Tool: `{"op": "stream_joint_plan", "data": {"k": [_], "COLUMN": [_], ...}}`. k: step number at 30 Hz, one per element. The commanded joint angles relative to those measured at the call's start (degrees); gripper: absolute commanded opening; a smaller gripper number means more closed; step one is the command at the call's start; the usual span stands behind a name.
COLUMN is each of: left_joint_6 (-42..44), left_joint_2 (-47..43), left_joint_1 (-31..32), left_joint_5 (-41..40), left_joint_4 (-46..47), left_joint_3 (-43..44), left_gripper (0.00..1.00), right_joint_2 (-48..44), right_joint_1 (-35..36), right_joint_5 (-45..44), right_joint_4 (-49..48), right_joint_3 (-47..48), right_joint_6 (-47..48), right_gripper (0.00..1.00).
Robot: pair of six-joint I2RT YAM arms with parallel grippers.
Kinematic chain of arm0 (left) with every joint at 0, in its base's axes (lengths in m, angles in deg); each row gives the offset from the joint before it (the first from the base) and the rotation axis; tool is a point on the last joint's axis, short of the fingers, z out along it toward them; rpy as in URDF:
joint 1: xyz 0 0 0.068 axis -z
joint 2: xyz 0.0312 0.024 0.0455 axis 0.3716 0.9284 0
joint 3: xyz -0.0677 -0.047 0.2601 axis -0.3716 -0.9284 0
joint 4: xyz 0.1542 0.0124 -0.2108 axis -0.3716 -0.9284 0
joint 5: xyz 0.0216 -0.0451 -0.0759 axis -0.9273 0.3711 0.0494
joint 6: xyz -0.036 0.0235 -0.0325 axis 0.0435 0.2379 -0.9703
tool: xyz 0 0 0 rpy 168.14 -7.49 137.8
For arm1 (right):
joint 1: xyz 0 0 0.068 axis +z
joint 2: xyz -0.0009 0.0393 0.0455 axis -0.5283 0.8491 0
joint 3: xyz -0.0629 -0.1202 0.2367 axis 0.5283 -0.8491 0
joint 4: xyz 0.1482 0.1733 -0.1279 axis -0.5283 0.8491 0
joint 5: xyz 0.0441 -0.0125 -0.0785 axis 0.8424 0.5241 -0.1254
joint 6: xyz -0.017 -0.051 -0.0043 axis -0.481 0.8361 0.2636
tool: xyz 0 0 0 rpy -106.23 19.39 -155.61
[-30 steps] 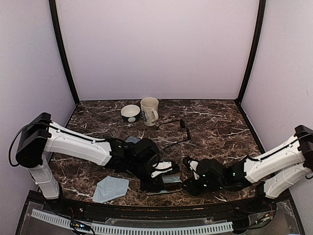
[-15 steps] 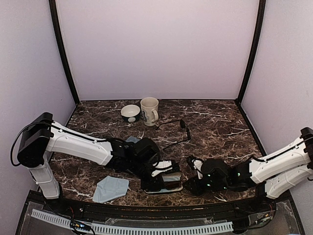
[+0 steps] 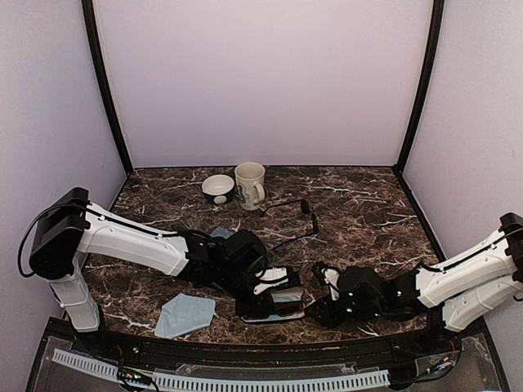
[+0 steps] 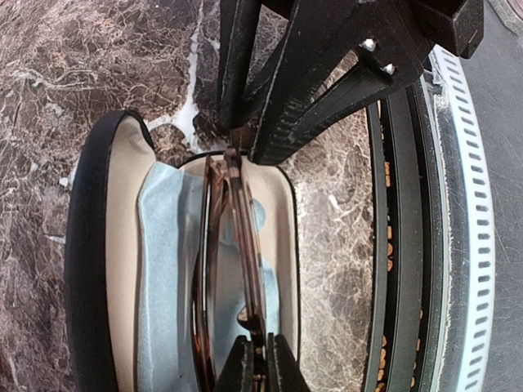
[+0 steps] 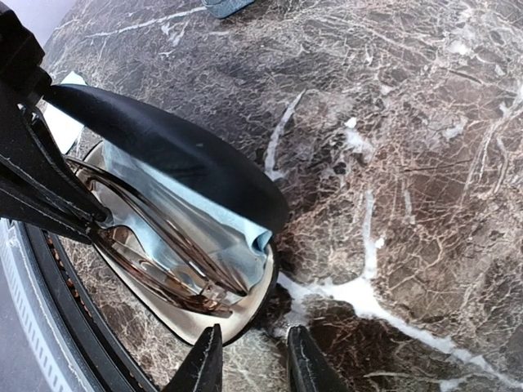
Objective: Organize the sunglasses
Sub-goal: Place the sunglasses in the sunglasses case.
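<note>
We clamp the brown sunglasses [image 4: 245, 245] inside the oval case [image 4: 86, 245] with our left gripper [image 4: 255, 353] (right gripper [image 5: 253, 355] parted, just beside it); the wire-framed pair [image 3: 312, 220] lies unstored.

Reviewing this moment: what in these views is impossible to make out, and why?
- Top external: the brown sunglasses in the black case are hidden under the left claw.
- Top external: the grey-blue case, mostly covered by the left arm.
- Top external: the mug print, too small.
</note>
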Motion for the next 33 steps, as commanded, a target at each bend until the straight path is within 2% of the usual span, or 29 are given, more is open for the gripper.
{"op": "stream_joint_plan", "data": {"k": [1, 19, 33], "left_joint_6": [-0.86, -1.24, -0.97], "left_joint_2": [1.56, 1.74, 0.36], "left_joint_1": [0.40, 0.40, 0.47], "left_joint_5": [1.54, 3.17, 0.28], "left_joint_4": [-0.62, -1.73, -2.93], "left_joint_3": [-0.97, -0.79, 0.84], "left_gripper": [0.00, 0.12, 0.34], "right_joint_2": [1.43, 2.46, 3.00], "right_joint_1": [0.63, 0.57, 0.62], "right_joint_5": [1.20, 0.59, 0.68], "right_joint_4": [-3.72, -3.32, -2.85], "right_joint_3": [-1.04, -0.95, -0.44], "right_joint_6": [-1.46, -0.82, -0.52], "right_gripper": [0.28, 0.27, 0.27]}}
